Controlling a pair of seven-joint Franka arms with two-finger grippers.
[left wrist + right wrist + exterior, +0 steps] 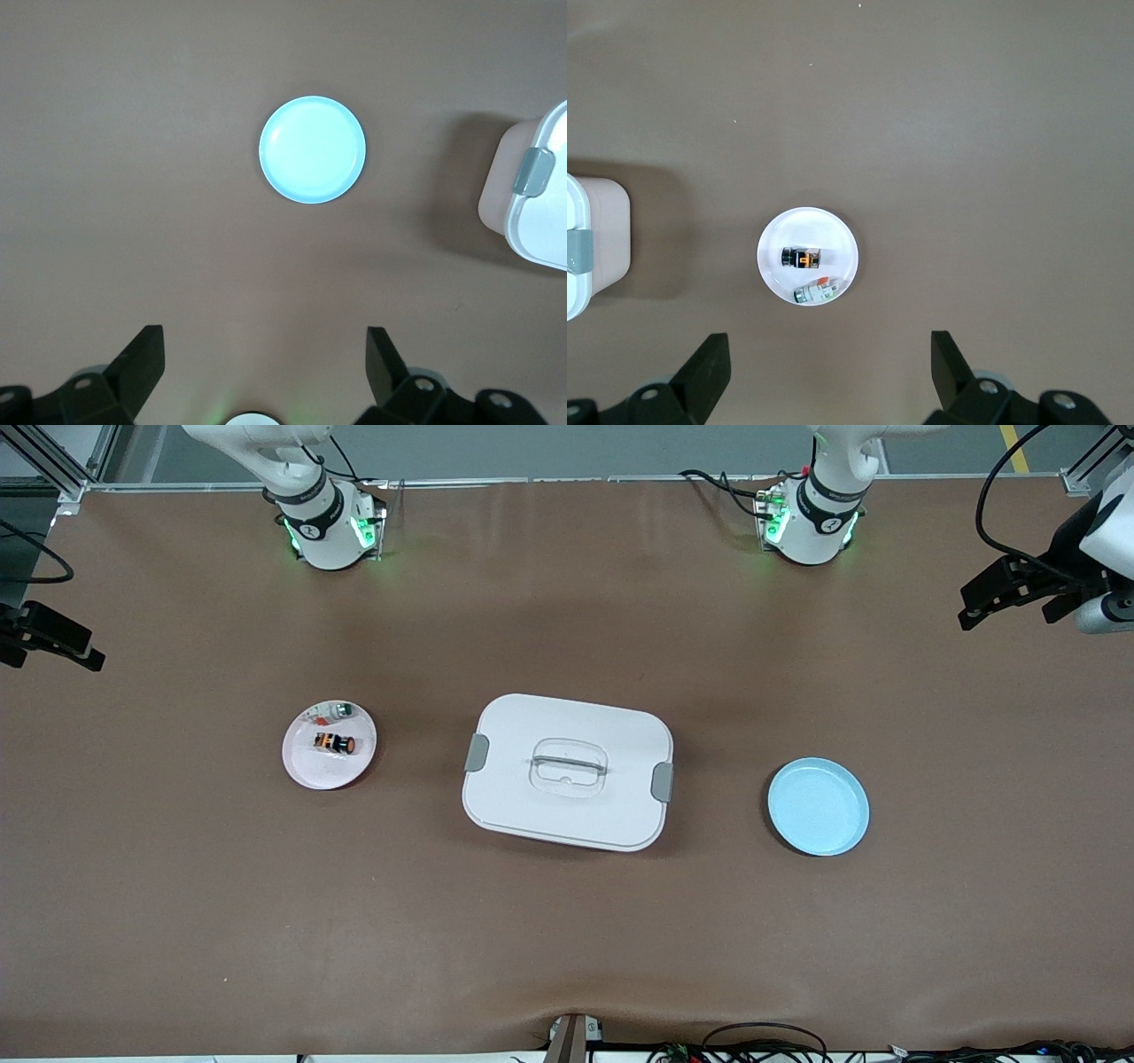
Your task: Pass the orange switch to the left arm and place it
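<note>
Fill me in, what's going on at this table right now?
Nothing is being handled yet. The tiny orange-and-black switch lies on a small pinkish-white round plate toward the right arm's end, beside a small whitish-clear part. The large white plastic box sits mid-table, and a pale blue round plate lies bare toward the left arm's end. The right gripper hangs open above the switch's plate, the left gripper open above the blue plate.

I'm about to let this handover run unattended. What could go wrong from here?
1. The orange switch lies close beside a small whitish part on the pink plate, so the open right gripper might nudge or grab the wrong one.
2. The box stands between that plate and the blue plate; a low carry could clip its lid.
3. The open left gripper waits high over the blue plate; a misjudged handover may drop the tiny switch.
</note>
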